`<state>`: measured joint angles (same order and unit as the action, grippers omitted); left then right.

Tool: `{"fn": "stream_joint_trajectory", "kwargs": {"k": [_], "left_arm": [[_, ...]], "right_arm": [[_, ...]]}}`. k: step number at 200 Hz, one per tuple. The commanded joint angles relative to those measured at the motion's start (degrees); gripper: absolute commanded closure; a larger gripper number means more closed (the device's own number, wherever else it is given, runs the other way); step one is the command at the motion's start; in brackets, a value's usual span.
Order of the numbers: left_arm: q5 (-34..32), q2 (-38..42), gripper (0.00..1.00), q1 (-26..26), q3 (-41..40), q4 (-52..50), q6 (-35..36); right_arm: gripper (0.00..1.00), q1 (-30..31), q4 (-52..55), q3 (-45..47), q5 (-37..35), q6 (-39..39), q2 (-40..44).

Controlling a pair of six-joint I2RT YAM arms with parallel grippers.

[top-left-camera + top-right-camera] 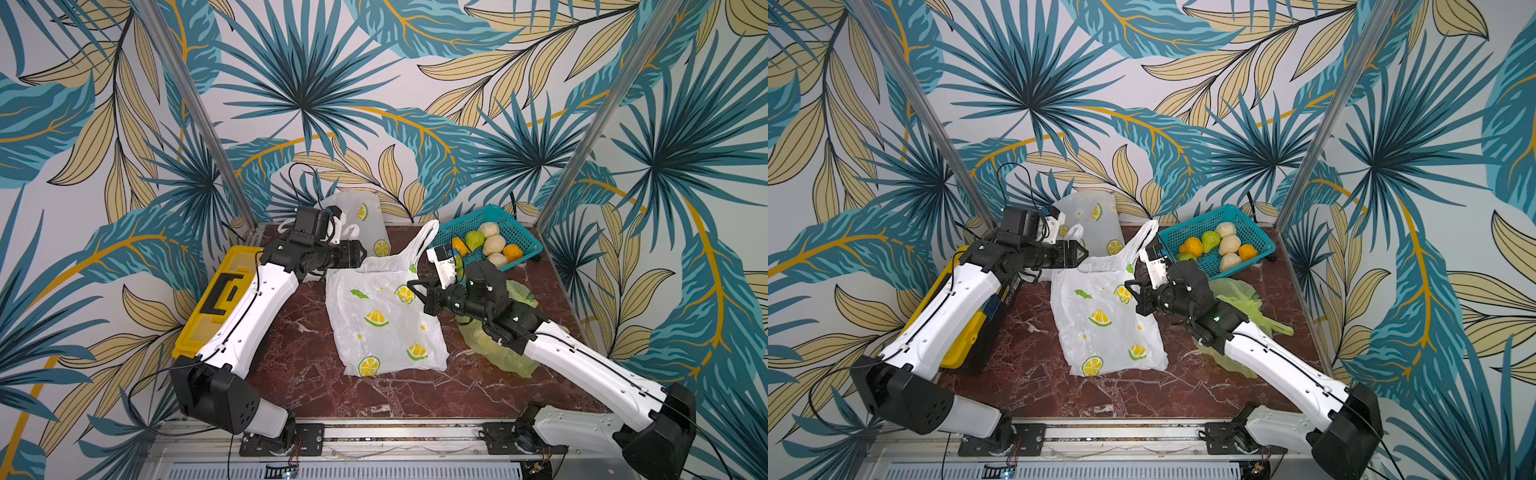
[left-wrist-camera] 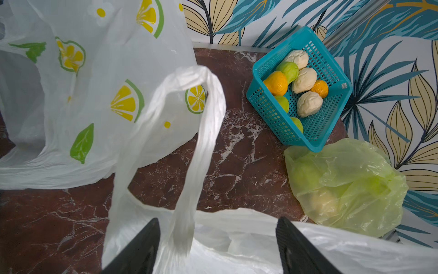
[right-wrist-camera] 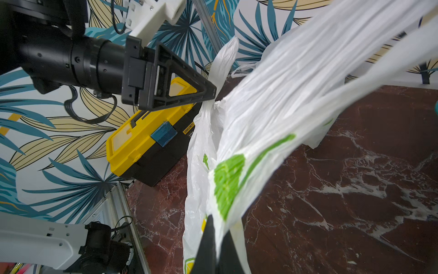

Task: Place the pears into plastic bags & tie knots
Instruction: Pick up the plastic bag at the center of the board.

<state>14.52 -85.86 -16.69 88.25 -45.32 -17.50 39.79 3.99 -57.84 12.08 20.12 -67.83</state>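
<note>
Closest to the lens, the left gripper (image 2: 218,249) stands with its jaws apart. One strand of the handle loop (image 2: 201,151) of the middle white bag (image 1: 382,324) runs between them, not yet pinched. You have the right gripper (image 3: 215,253) clamped together on that bag's opposite rim, holding the plastic taut. That bag's body hangs down between the two arms, and no pear shows inside it. Loose pears (image 1: 494,245) sit in the teal basket (image 1: 461,220) at the far right corner. Beside the basket, the green bag (image 1: 498,361) holds pale fruit; whether it is knotted cannot be told. A second white bag (image 1: 361,212) stands at the back.

Finding: the step in hand is opening the middle bag's mouth. Next, you should close the left gripper squarely on the strand, then draw the two grippers apart. Thin plastic may slip from a shallow pinch.
</note>
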Motion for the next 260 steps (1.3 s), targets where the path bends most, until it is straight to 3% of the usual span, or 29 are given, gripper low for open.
{"fn": "stream_joint_trajectory", "kwargs": {"k": [1, 37, 56, 101, 123, 139, 175, 194, 210, 260], "left_arm": [[-5.59, -1.36, 0.28, -0.02, 1.26, 0.79, 1.38], [-11.69, -2.66, 0.32, -0.17, -0.09, 0.87, 3.45], [-11.15, -4.94, 0.38, -0.15, 1.05, 1.02, 3.87], [-6.20, -7.66, 0.76, -0.13, 1.88, 8.35, 4.31], [-4.83, -7.44, 1.00, -0.13, 2.60, 9.37, 5.72], [-2.99, -5.87, 1.00, -0.19, 1.93, 9.37, 7.43], [2.40, 1.57, 1.00, -0.15, -3.42, 9.38, 12.13], [5.82, 4.99, 1.00, -0.09, -4.72, 9.35, 14.54], [8.02, 6.76, 1.00, -0.02, -4.93, 9.37, 17.31], [23.22, 8.52, 1.00, 1.31, -4.40, 11.79, 19.82]], "right_arm": [[1.00, 0.16, -2.92, 1.24, 0.39, 0.50, 0.14], [1.00, 0.11, -3.69, 1.76, 0.36, 1.52, 0.68], [1.00, 0.13, -5.05, 2.44, 0.70, 2.70, 0.44], [1.00, 0.05, -6.22, 3.79, -1.12, 5.06, 0.30], [1.00, -0.98, -2.83, 3.34, -3.40, 6.23, 0.77], [0.74, -4.40, 3.29, 1.48, -4.88, 9.20, 0.85], [0.44, -16.48, 18.79, -3.97, -8.50, 11.40, 0.50], [0.35, -24.34, 22.87, -5.96, -10.17, 13.23, -3.05], [0.34, -28.44, 24.68, -8.89, -13.01, 12.88, -8.11], [0.26, -29.07, 21.43, -22.96, -24.06, 8.41, -30.46]]}}
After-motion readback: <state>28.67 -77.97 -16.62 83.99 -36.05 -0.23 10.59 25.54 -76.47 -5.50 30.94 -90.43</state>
